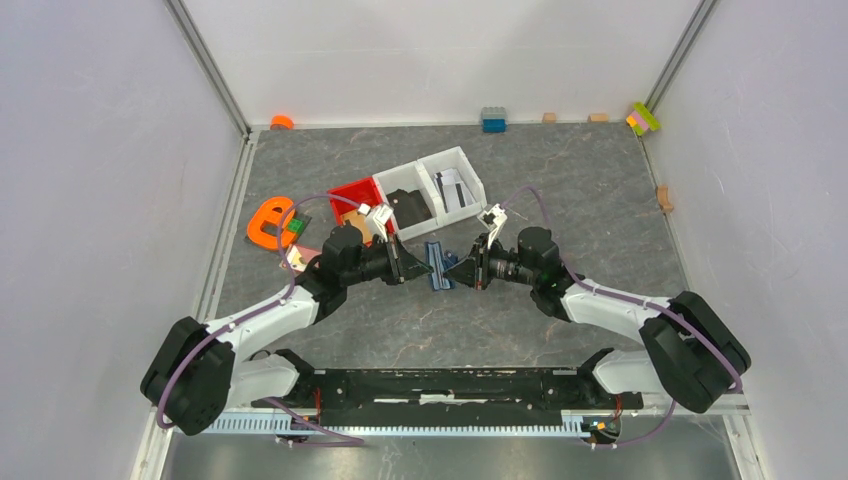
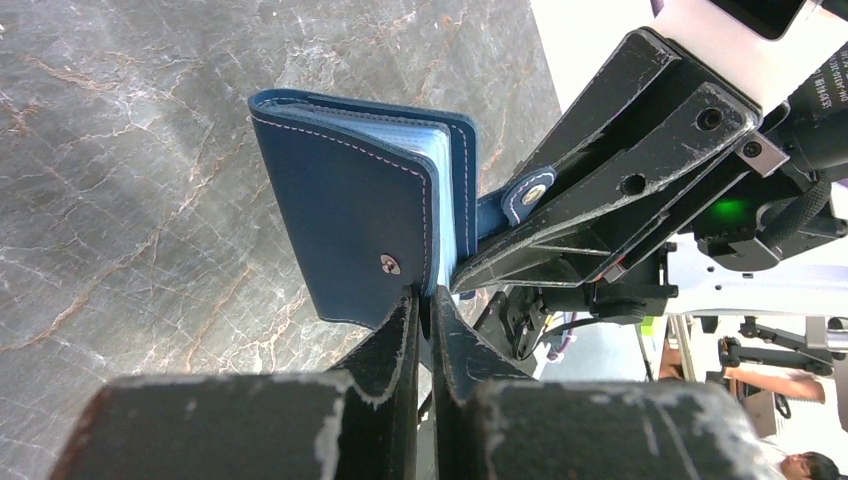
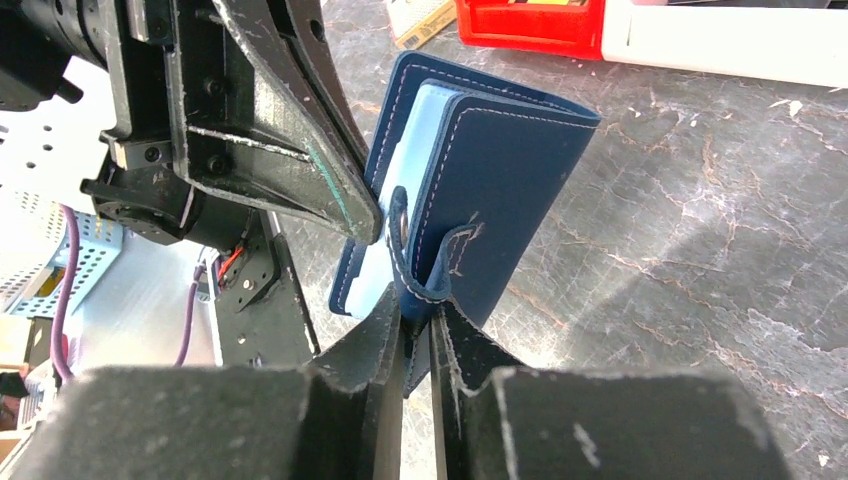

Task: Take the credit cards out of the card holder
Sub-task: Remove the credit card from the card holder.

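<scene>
The navy-blue card holder (image 1: 437,265) hangs above the table's middle, held between both grippers. My left gripper (image 2: 422,295) is shut on the free edge of the cover (image 2: 360,220), just beside its snap stud. My right gripper (image 3: 418,305) is pinched on the short strap tab (image 3: 430,270), which curls down from the other cover (image 3: 510,180). The holder is nearly folded, and light blue inner sleeves (image 2: 415,140) show at its edge. The credit cards are hidden inside it. In the top view the left gripper (image 1: 418,268) and right gripper (image 1: 455,272) face each other.
Behind the holder stand a red bin (image 1: 355,195) and two white bins (image 1: 415,185), the right one (image 1: 470,175) holding a flat light-and-dark item. An orange object (image 1: 268,222) lies at the left. Small blocks (image 1: 493,120) line the back wall.
</scene>
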Tool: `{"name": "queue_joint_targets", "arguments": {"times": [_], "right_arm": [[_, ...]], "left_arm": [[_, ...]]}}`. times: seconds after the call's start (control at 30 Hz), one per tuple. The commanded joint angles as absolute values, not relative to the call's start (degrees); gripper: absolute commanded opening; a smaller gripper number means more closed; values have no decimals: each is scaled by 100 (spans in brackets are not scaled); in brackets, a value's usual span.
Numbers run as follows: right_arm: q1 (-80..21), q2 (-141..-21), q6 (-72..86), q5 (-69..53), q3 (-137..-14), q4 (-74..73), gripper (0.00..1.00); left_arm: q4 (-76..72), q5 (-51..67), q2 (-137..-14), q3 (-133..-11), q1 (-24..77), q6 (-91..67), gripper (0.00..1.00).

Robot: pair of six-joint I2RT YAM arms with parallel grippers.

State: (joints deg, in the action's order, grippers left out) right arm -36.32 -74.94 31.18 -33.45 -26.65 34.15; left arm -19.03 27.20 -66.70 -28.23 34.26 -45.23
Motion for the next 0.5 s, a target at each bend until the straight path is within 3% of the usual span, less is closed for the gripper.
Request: {"name": "queue_joint_targets", "arguments": {"times": [0.0,0.27,0.4,0.47], "right_arm": [[-3665,-7343,2865,-3044,-2958,3199,15],[-3667,-7287,2578,-2586,-3070,2695,12],[-3666,-7322,2430,-2331,-3133,2453,9],[-3674,-7418,2433,-2325,-3150,2449,5]], "left_arm": [[-2072,2769,-6573,-3091,3472,-4318,2],[-1960,2711,-6624,-3135,3471,-4265,6],[-1643,2410,-6826,-3228,3472,-4151,32],[-1662,2258,-7057,-3206,3477,-4157,41]]}}
